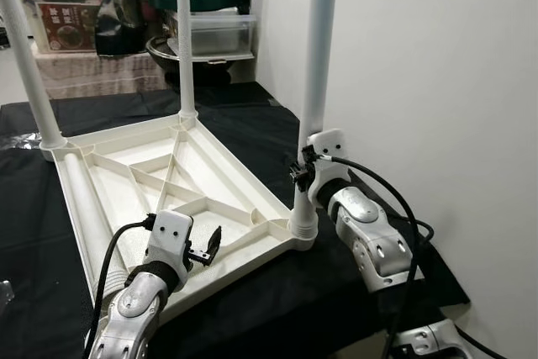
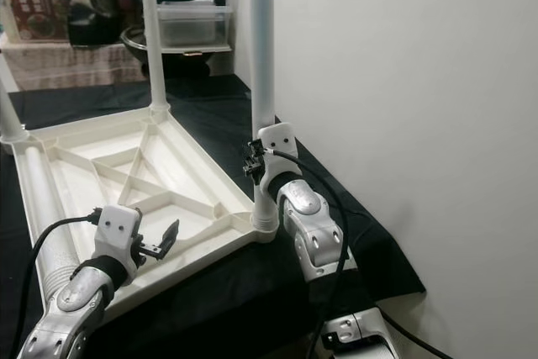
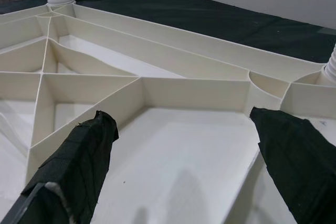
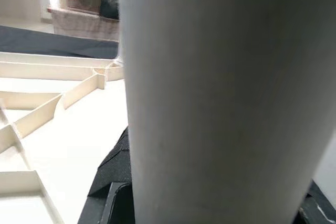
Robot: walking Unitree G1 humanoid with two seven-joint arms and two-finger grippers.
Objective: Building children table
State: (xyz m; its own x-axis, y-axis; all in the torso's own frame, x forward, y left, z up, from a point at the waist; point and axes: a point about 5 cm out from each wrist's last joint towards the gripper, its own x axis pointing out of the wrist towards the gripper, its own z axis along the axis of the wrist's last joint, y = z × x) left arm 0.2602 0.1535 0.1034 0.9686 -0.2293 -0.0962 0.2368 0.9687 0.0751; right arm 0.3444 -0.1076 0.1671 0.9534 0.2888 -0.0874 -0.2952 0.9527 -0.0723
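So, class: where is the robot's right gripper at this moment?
The right gripper is on the robot's right, closed around the lower part of the nearest upright white leg, just above the upturned tabletop's corner socket.

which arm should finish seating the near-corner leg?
Right. The right gripper is already around the near-corner leg, just above its socket in the upturned tabletop. The left gripper hovers open over the tabletop's ribbed underside, apart from any leg.
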